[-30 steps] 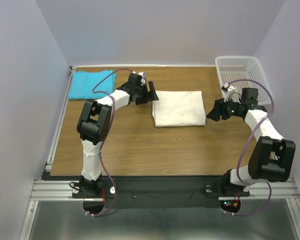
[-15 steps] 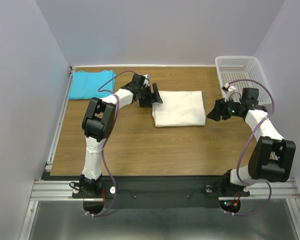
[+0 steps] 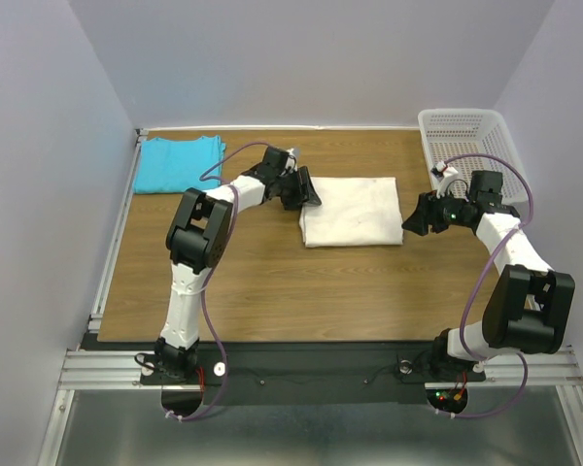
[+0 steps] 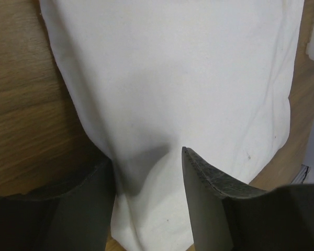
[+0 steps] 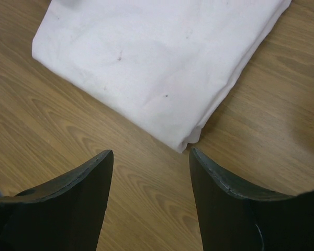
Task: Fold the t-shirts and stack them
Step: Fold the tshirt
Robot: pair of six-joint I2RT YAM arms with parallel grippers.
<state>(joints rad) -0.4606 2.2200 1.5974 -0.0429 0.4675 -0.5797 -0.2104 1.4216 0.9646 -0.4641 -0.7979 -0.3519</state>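
Observation:
The cream t-shirt [image 3: 352, 211] lies folded into a rectangle at the middle of the wooden table [image 3: 272, 282]. My left gripper [image 3: 306, 191] is at its left edge. In the left wrist view the jaws [image 4: 146, 156] stand apart astride that edge, with a ridge of the cream cloth [image 4: 188, 78] rising between them. My right gripper [image 3: 408, 219] hovers just off the shirt's right edge, open and empty [image 5: 150, 151], the shirt's corner [image 5: 157, 57] a little beyond its fingertips. The turquoise t-shirt [image 3: 178, 163] lies folded at the far left corner.
A white perforated basket [image 3: 463, 136] stands at the far right corner, behind the right arm. A metal rail [image 3: 112, 243] runs along the table's left edge. Grey walls close in the back and both sides.
My left gripper has slid right onto the cream shirt's left edge and its jaws have narrowed around the cloth. The shirt has shifted slightly right. The right arm has not moved.

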